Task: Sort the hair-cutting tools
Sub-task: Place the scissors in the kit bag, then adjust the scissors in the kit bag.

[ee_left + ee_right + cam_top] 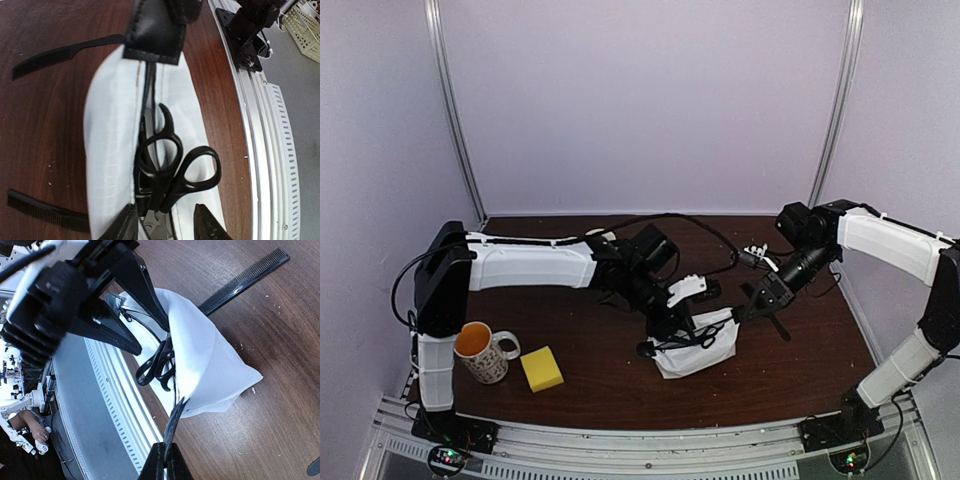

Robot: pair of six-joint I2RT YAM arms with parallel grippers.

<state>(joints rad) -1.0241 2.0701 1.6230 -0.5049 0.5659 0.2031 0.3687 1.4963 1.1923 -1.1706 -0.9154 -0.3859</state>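
Left wrist view shows scissors [172, 170] sticking from the white pouch [110, 150], left tool [164, 227] spread apart; right tool [167, 455] pinches the pouch's rim.

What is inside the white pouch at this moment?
Black scissor handles stick out of the white pouch at its open zip. The base of their blades shows in the opening, and black items can be seen beneath them.

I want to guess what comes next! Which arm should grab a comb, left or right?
Left, I'd guess. The left gripper is open just above the white pouch, with a comb lying close by. The right gripper is pinched shut on the pouch's edge, holding it open, so it's busy.
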